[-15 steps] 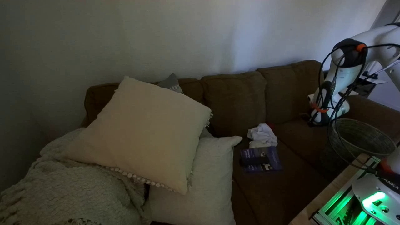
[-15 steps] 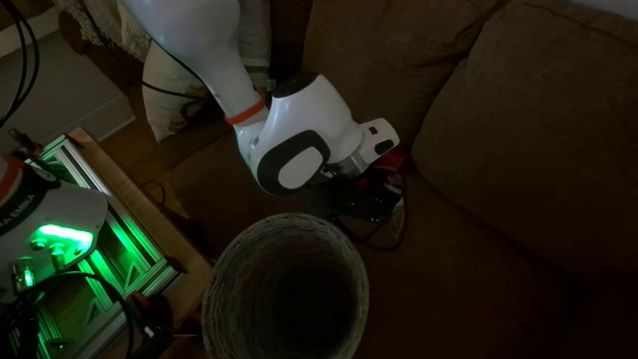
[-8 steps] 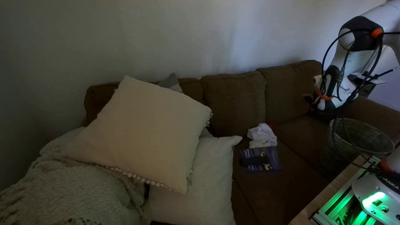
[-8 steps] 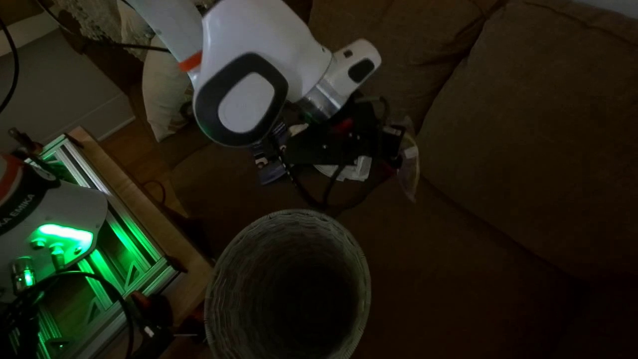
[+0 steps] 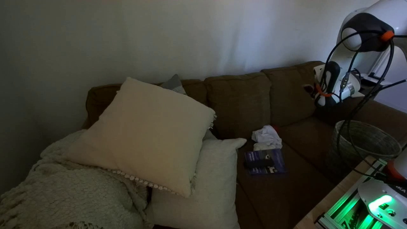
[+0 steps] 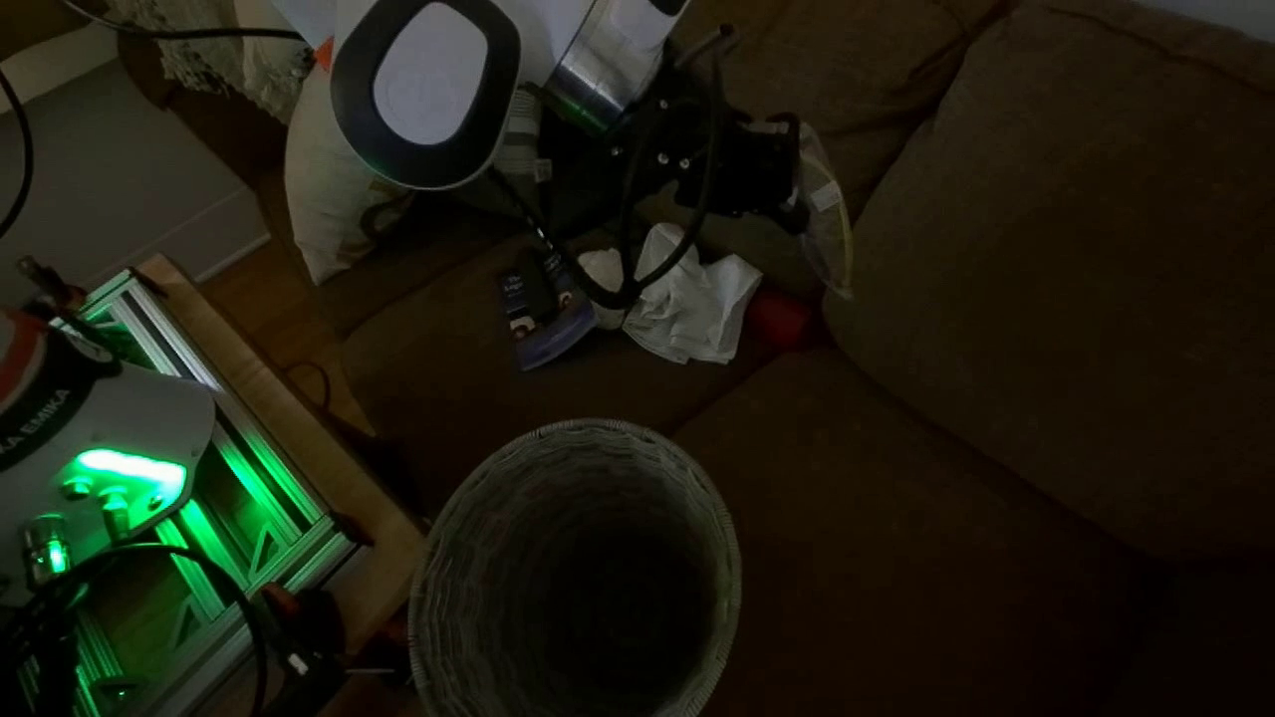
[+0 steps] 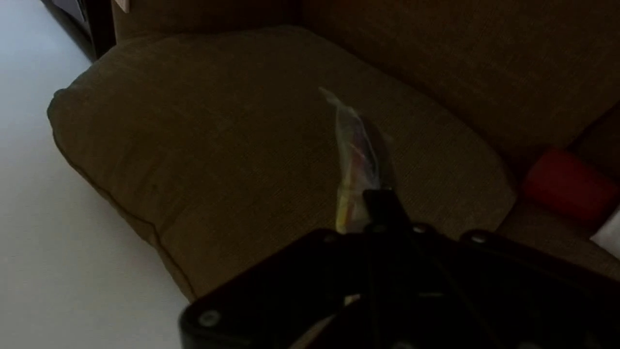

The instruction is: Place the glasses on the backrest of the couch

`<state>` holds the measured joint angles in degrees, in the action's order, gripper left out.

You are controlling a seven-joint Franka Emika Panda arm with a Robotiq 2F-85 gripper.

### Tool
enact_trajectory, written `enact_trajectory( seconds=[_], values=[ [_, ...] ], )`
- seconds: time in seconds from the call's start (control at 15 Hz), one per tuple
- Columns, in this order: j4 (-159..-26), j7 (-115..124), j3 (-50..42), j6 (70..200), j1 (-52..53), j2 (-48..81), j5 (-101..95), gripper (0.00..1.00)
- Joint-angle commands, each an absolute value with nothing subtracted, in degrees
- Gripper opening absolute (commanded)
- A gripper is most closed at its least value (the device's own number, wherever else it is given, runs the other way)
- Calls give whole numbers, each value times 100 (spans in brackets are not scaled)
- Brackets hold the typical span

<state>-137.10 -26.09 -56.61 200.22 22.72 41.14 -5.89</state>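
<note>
Evidently the pincer [image 7: 380, 198] is drawn in tight on the glasses [image 7: 356, 179], its dark fingers [image 7: 387, 208] close together with the clear, film-like piece caught between them; the exact contact is too dim to make out. The glasses are held up off the seat of the couch [image 5: 295, 184], and in the wrist view they show against a wide brown cushion of the backrest [image 7: 232, 145]; I cannot tell whether they touch its fabric. Their long axis there is nearly upright, the narrow tip aiming between 11 and 12 o'clock, with yellow along the 6 o'clock end. At 3 o'clock from them sits a red object [image 7: 571, 186], and at 9 o'clock, past the cushion's piped edge, a pale wall [image 7: 72, 242]. In an exterior view the arm [image 6: 428, 80] enters from 11 o'clock and the pincer points toward 4, while the glasses slant across it, from between 11 and 12 down to between 5 and 6, the lower tip near the seam of two of the backrest's cushions. A white cloth [image 6: 687, 309] lies at 8 o'clock from the glasses, near a blue booklet [image 6: 558, 334], and the mouth of a woven basket [image 6: 478, 558] opens at 7 o'clock. In an exterior view a big cream pillow [image 5: 146, 136] leans at 10 o'clock from the booklet.
</note>
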Motion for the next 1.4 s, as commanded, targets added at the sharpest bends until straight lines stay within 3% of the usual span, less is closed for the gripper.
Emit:
enact_trajectory(
  seconds=[0.0,0.47,0.93,1.0,1.33],
  values=[
    [-13696,-2634,-5635,20025,2216,4112,-577,1],
    [-11854,-2977,-5964,19605,2833,4762,-717,0],
    [-8970,-2939,-3808,18973,1110,5116,-1969,0],
    [-9755,-2938,-4269,19093,1706,4773,-1687,1],
    [-8836,-2864,-3947,19223,1257,5409,-1678,0]
  ],
)
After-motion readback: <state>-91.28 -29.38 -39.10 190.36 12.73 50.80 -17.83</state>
